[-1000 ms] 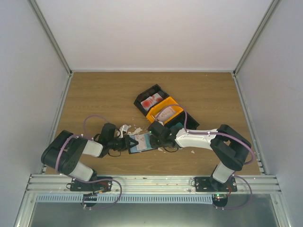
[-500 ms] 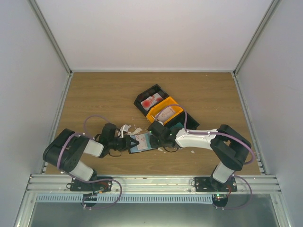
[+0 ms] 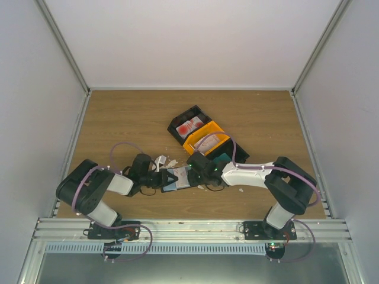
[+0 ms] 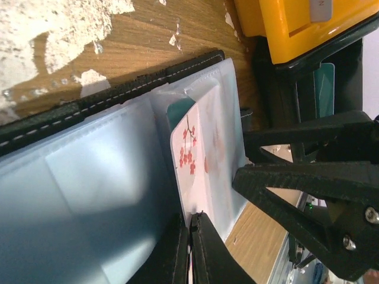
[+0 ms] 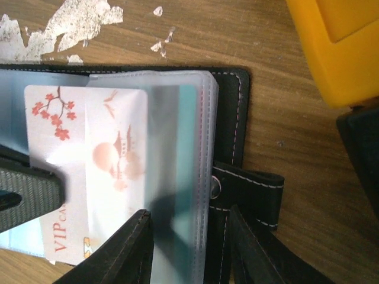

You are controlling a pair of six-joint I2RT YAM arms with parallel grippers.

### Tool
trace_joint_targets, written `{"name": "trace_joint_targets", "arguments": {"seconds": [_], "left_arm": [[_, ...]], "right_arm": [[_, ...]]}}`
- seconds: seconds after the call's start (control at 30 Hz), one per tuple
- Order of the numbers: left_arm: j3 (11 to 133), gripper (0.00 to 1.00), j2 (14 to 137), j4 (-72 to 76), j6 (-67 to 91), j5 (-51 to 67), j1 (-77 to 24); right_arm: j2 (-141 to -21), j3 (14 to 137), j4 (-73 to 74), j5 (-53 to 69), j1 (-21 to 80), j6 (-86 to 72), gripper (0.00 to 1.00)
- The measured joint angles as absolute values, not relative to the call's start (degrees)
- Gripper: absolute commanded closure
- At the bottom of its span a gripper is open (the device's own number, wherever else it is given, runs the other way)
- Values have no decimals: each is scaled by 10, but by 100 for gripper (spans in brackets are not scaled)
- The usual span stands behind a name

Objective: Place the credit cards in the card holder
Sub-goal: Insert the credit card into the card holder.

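Note:
The card holder [image 3: 179,179] lies open on the wood between both arms, a black folding wallet [image 5: 237,118] with clear sleeves. A white credit card [image 5: 100,154] with red blossoms sits partly inside one sleeve, its left end sticking out. My left gripper [image 4: 189,236] is shut on that card's [image 4: 198,160] edge. My right gripper [image 5: 189,231] stands open over the holder's right side, one finger on the sleeves, the other by the clasp tab. More credit cards lie in the bins: red-and-white [image 3: 189,125], pale [image 3: 207,141] and teal [image 4: 325,89].
A black bin [image 3: 177,127], an orange bin [image 3: 198,148] and another black bin [image 3: 237,155] stand in a row just behind the holder, close to my right gripper. White torn paper scraps [image 3: 160,160] lie behind the left gripper. Side walls enclose the table.
My left gripper has moved right with the card, sliding it further into the holder's sleeve. My right gripper has stayed on the holder, its jaws slightly wider.

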State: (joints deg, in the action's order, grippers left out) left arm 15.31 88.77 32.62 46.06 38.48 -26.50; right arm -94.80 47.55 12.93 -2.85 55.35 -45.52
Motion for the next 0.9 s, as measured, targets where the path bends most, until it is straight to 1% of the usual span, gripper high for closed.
{"name": "trace_joint_targets", "arguments": {"seconds": [0.13,0.2,0.37,0.57,0.8,0.9], "left_arm": [[167,95,902,322,461,377,-276],[173,94,907,322,461,373,-282],[183,91,912,316,461,365,-296],[195,86,919,308,461,357,-306],[209,77,924,301,451,357,-317],[217,75,924,291,440,357,-320]], "right_arm": [[-939,462,121,-15,552,-455,61],[-932,452,115,-4,551,-455,59],[-914,427,90,30,540,-455,56],[-908,420,85,49,534,-453,56],[-908,420,85,56,532,-444,57],[-908,420,86,56,532,-444,57]]}}
